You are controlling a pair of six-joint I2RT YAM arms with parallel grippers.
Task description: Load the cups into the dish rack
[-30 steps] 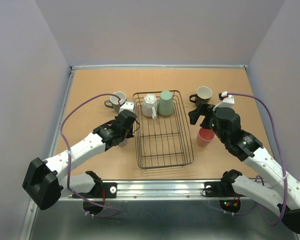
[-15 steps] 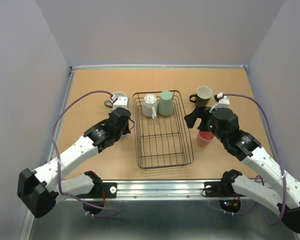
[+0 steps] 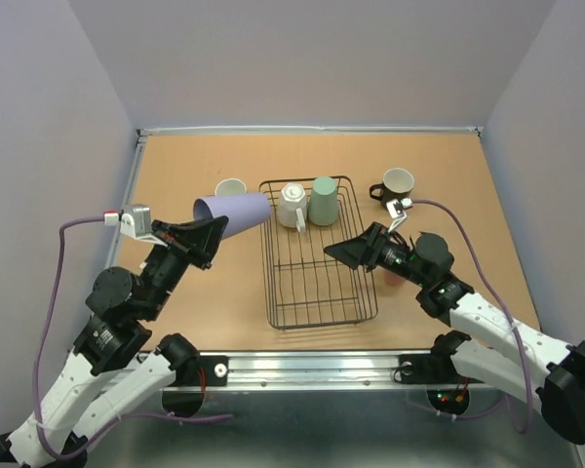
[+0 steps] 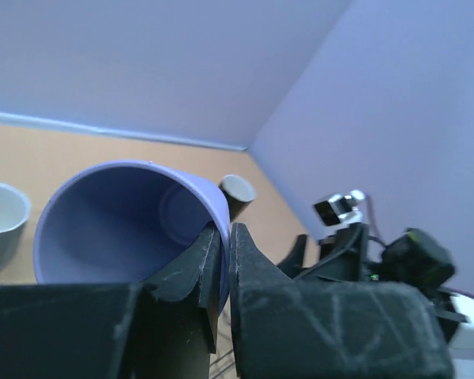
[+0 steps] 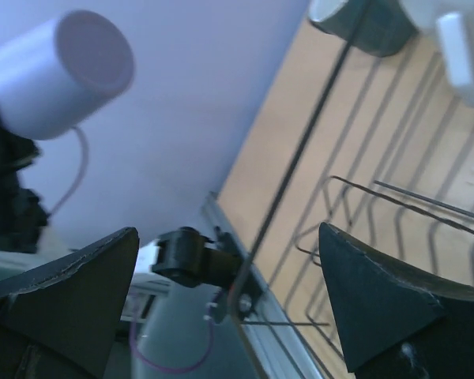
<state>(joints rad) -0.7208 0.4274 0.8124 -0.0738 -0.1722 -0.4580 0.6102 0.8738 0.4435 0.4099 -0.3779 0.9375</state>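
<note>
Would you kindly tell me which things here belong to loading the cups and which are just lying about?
Job: lavender cup in the left claw; white mug and green cup in the rack; grey mug; black mug.
Not the job: table; purple cables.

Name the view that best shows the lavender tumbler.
Top external: the whole lavender tumbler shows, tipped sideways in the left gripper. Left wrist shows its inside and pinched rim; right wrist, its blurred base.
</note>
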